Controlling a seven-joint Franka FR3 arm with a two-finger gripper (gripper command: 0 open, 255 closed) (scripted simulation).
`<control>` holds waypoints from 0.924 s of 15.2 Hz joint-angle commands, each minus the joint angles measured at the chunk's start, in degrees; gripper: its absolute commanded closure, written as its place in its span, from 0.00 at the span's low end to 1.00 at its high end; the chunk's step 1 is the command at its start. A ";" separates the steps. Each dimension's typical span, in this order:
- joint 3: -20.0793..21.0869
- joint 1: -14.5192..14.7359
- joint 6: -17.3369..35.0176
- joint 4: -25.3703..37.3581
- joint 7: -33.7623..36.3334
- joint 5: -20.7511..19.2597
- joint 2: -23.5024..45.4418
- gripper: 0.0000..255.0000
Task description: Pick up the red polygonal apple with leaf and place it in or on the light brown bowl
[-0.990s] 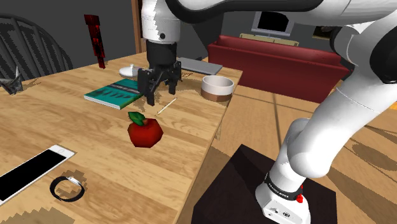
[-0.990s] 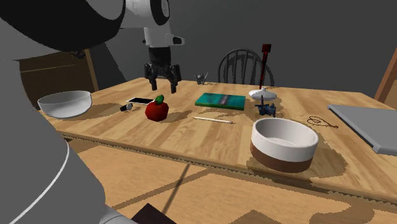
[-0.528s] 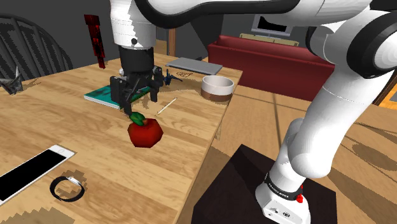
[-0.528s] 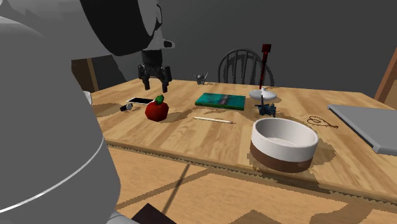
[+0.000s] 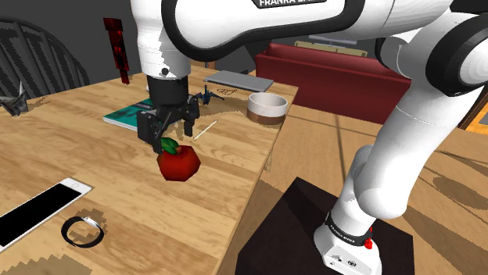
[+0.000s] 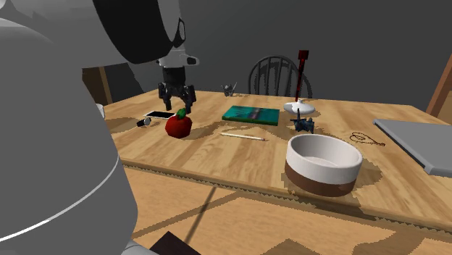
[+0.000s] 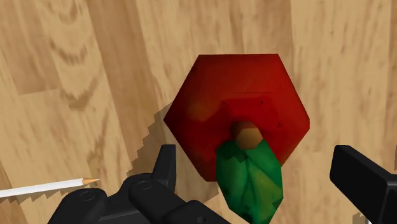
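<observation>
A home: wooden dining table (image 5: 223, 176), spindle-back chair (image 6: 274, 74), red sofa (image 5: 336, 78)

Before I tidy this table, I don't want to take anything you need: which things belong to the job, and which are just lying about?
For the job:
red apple
light brown bowl
gripper, open over the apple

Lying about:
teal book
phone
thin stick
grey slab

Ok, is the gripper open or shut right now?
Open: in the wrist view the gripper has its fingers wide apart, with the apple below between them.
</observation>
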 commanded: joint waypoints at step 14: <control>0.06 0.04 0.14 -0.03 0.11 -0.04 0.11 1.00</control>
